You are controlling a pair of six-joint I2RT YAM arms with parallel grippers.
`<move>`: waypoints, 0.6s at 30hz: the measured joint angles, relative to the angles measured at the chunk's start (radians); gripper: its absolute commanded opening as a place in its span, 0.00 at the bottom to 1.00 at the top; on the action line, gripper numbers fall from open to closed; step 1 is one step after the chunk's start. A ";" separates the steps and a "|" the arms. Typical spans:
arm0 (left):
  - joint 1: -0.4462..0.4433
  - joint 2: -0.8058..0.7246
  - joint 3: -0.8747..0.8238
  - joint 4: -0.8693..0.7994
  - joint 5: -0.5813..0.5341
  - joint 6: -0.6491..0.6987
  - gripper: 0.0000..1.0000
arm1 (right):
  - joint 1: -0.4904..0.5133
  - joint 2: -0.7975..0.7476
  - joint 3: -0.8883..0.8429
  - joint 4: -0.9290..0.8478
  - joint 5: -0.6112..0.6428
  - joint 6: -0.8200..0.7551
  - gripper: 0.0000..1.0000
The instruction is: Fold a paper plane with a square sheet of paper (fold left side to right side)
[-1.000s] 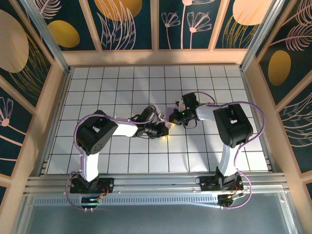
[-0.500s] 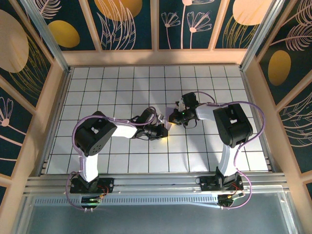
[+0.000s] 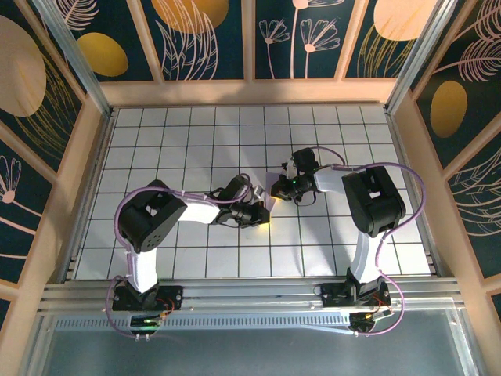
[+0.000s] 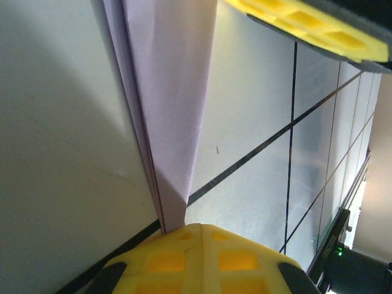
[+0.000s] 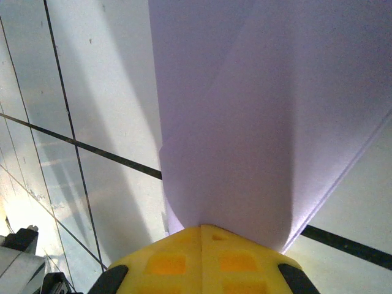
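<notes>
Top view: I count two arms, two grippers and one paper. The left gripper (image 3: 265, 212) and right gripper (image 3: 279, 189) meet nose to nose near the middle of the table (image 3: 156, 141). A small pale sliver of the paper (image 3: 272, 202) shows between them, too small here to read its shape.

Left wrist view: the left gripper (image 4: 202, 230) is closed, its two yellow fingers (image 4: 165, 262) pressed together. The paper (image 4: 174, 92) runs straight into that tip as a narrow lavender strip, so I judge it pinched. Along its left edge I see several stacked layers, though I cannot count them. Another yellow finger (image 4: 306, 24) crosses the top right corner; I take it for the right gripper's.

Right wrist view: the right gripper (image 5: 202, 228) is closed too, and the paper (image 5: 257, 122) fans out wide from its tip, with one soft fold line running up it. I judge this a pinch as well.

My reading: I am mid-fold, well past the first side-to-side fold, with one folded paper held at two points. The next move calls for both arms working together: keep the layers lined up, lay the paper down flat and press the crease, without pulling apart and tearing it.
</notes>
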 measured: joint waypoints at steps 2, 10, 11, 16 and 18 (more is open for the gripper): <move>-0.005 -0.002 -0.003 -0.003 0.004 0.000 0.00 | 0.000 0.000 0.000 0.000 0.000 0.000 0.00; -0.006 -0.047 -0.016 -0.018 0.013 0.000 0.00 | 0.000 0.000 0.000 0.000 0.000 0.000 0.00; -0.006 -0.060 -0.016 -0.018 0.012 0.000 0.00 | 0.000 0.000 0.000 0.000 0.000 0.000 0.00; 0.018 -0.118 0.002 -0.018 0.011 0.000 0.00 | 0.000 0.000 0.001 0.000 0.000 0.000 0.00; 0.039 -0.120 0.018 -0.018 0.008 0.001 0.00 | 0.001 0.000 0.001 0.000 0.001 0.000 0.00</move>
